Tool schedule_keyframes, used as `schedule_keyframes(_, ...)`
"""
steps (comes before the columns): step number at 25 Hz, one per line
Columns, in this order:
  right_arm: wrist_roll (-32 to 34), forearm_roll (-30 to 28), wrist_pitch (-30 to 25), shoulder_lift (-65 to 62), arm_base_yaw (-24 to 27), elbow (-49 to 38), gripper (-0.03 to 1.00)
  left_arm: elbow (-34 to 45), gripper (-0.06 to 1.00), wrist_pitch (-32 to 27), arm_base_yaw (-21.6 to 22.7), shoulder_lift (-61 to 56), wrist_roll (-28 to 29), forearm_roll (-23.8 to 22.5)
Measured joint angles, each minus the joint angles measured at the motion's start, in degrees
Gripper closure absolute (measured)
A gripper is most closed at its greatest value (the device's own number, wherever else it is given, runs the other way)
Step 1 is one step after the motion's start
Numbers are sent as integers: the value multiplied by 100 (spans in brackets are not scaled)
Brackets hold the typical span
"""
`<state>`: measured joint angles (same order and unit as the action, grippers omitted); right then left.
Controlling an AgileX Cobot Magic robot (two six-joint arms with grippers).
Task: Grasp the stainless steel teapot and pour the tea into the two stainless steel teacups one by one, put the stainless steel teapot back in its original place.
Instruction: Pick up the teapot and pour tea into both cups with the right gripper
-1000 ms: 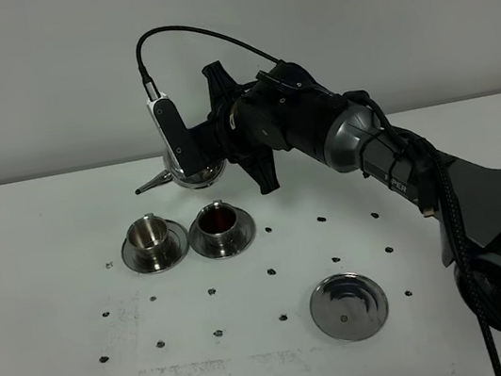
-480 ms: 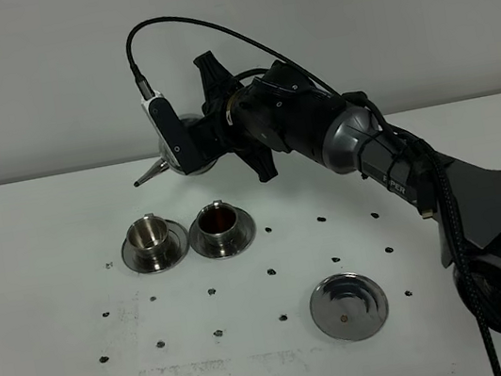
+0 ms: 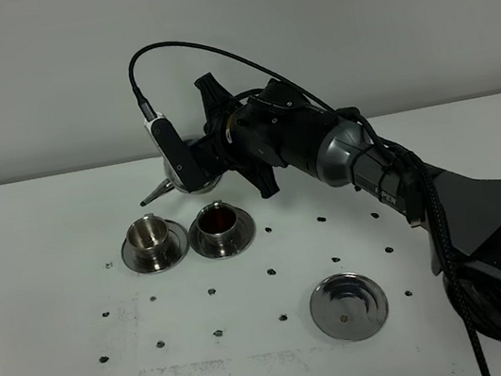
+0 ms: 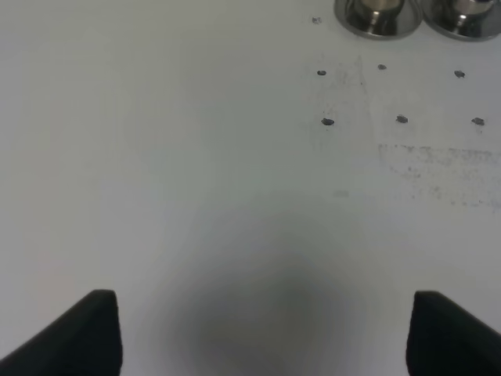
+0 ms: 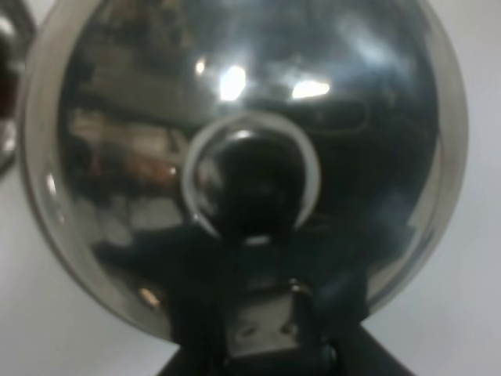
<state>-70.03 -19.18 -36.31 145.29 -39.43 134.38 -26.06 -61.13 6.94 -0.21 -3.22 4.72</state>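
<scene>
My right gripper (image 3: 208,159) is shut on the stainless steel teapot (image 3: 193,171) by its handle. It holds the pot tilted in the air behind the two teacups, with the thin spout (image 3: 153,196) pointing left and down, just behind the left cup. The pot's shiny body fills the right wrist view (image 5: 235,117). The left teacup (image 3: 151,234) on its saucer shows no liquid. The right teacup (image 3: 219,220) holds dark reddish-brown tea. The round steel disc (image 3: 348,305) lies bare at the front right. My left gripper (image 4: 266,337) is open over bare table.
The white table (image 3: 50,306) carries a grid of small dark dots. The right arm (image 3: 402,183) stretches from the lower right across the table's middle. Both cups show at the far edge of the left wrist view (image 4: 378,14).
The right gripper first lifted the teapot, then turned it, so the spout tip now points lower, near the left cup. The cups and the disc have not moved.
</scene>
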Motion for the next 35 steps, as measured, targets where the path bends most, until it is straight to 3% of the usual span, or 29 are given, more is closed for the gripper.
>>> schedule_keyframes(17, -21, -533, -70, 22, -16, 0, 79, 0, 22, 0, 0, 0, 0, 0)
schedule_keyframes(35, -21, -965, 284, 40, -183, 0, 79, 0, 22, 0, 0, 0, 0, 0)
